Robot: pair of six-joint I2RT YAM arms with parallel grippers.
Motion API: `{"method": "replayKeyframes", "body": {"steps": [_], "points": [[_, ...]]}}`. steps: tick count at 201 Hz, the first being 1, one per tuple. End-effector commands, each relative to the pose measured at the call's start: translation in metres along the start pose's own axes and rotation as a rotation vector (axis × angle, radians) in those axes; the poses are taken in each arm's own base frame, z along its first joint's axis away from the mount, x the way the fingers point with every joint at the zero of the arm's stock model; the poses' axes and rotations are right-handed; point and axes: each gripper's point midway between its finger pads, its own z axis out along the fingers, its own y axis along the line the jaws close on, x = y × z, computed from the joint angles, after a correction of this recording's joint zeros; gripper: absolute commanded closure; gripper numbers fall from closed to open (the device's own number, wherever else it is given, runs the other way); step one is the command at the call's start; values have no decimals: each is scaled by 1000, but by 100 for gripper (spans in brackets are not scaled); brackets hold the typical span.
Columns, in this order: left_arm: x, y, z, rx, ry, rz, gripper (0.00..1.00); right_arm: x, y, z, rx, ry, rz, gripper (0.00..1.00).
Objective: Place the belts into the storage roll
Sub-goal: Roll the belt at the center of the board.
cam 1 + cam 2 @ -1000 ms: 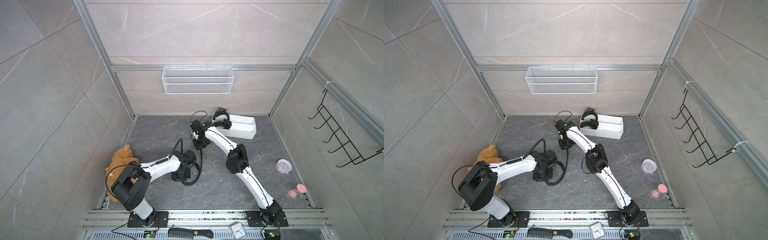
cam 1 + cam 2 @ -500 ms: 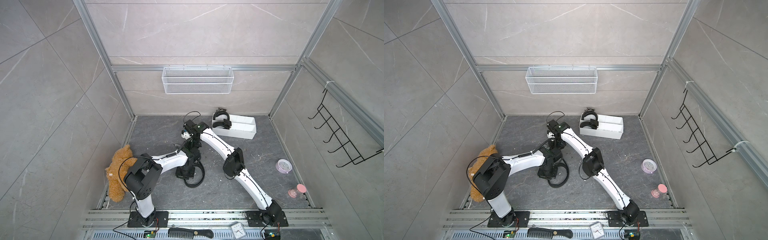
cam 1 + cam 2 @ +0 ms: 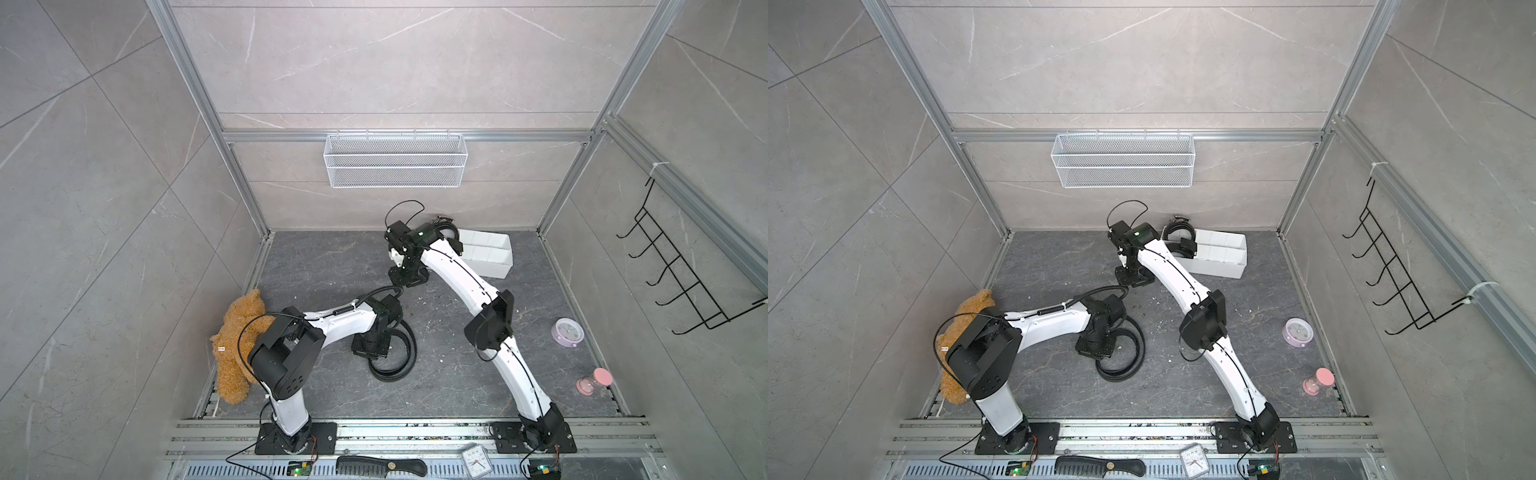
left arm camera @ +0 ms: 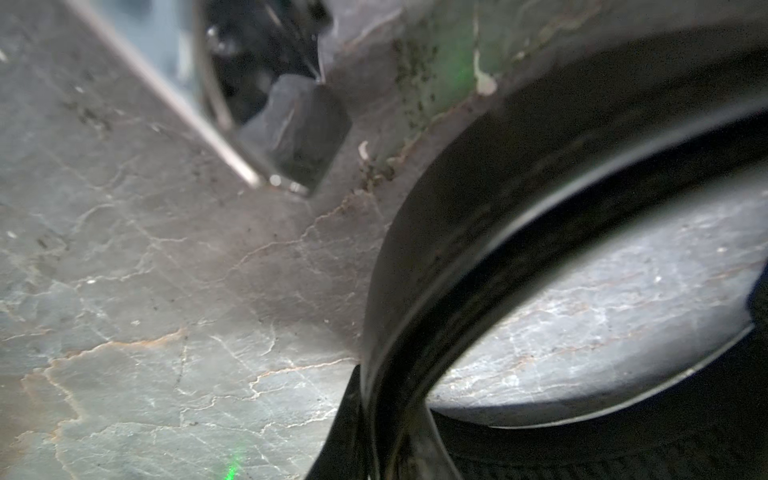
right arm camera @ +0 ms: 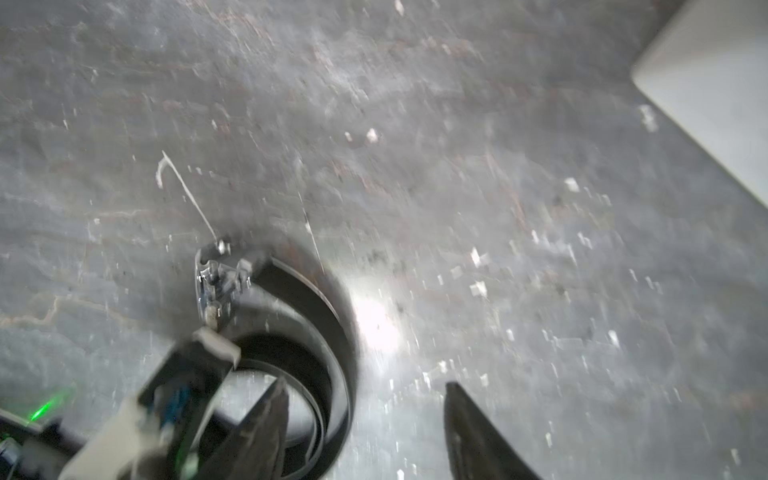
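With the left gripper [image 4: 382, 432] closed on the coiled belt [image 3: 392, 376] on the floor [image 3: 324, 266] and the right gripper [image 5: 365, 432] open and empty, I would lift slowly toward the tray [image 3: 492, 268], so the coil does not unroll.

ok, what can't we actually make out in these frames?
Coiled belts at the storage roll's end: in both top views the right arm covers part, so the count is unclear.
Left gripper: fingertips under its own wrist in top views, but in sight at the bottom of the left wrist view.
Floor belt's buckle: motion-blurred in the right wrist view, detail lost.
Storage roll in the right wrist view: only a corner, cut off.
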Motion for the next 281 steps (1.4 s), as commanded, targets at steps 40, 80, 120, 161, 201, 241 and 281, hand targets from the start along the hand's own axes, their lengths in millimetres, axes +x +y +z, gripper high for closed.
{"method": "replayKeyframes", "body": {"steps": [40, 80, 120, 161, 201, 241, 281], "points": [[-23, -25, -3, 95, -78, 53, 87, 78, -25, -4, -116, 8, 147, 36], [-24, -34, -2, 96, -78, 102, 87, 128, 2, 33, -219, -31, 216, 35], [-24, -41, 0, 92, -70, 123, 87, 140, 40, 48, -239, -89, 200, 35], [-25, -45, 2, 86, -69, 137, 87, 159, 34, 77, -128, -63, 222, 35], [-29, -52, -1, 111, -79, 155, 85, 173, 23, 108, -49, -60, 232, 51], [-29, -56, -5, 138, -81, 176, 71, 166, 27, 124, -64, -79, 267, 86], [-39, -50, -53, 164, -186, 150, 25, 177, 22, 127, -19, -35, 242, 100]]}}
